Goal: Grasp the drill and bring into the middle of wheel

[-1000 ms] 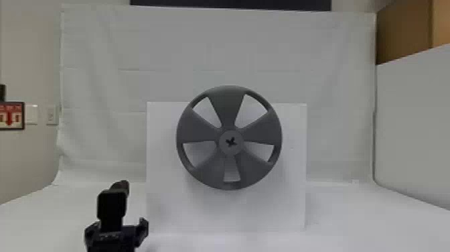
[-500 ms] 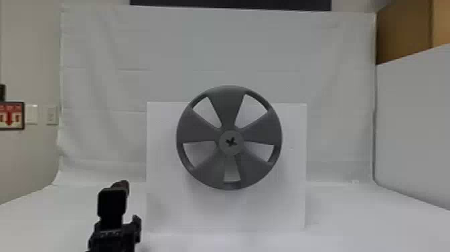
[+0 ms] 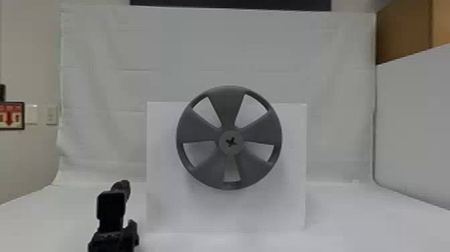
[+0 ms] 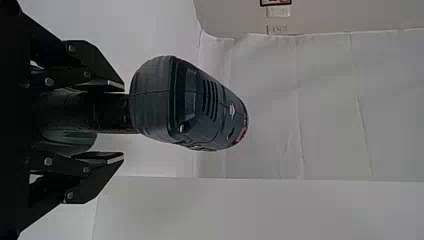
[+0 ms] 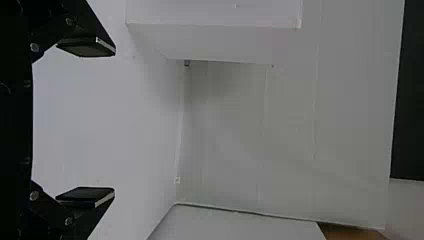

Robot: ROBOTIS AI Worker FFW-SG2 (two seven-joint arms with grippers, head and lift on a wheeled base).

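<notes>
The black drill (image 3: 110,209) stands upright at the lower left in the head view, its chuck directed away toward the backdrop. Around its lower part is my left gripper (image 3: 113,236). In the left wrist view the handle of the drill (image 4: 185,107) lies between the parted fingers of my left gripper (image 4: 122,121), nearer one finger, with a visible gap to the other. The dark grey wheel (image 3: 227,110) is mounted upright, right of the drill and higher; its hub has a cross-shaped hole. My right gripper (image 5: 109,121) is open with nothing between its fingers.
Behind the wheel stands a white panel (image 3: 164,201) on the white table (image 3: 361,221). A white cloth (image 3: 110,110) hangs at the back, and a white partition (image 3: 411,127) with a brown box (image 3: 405,33) above it borders the right side.
The left gripper's fingers have drawn closer together around the drill handle. The drill and the wheel keep their places.
</notes>
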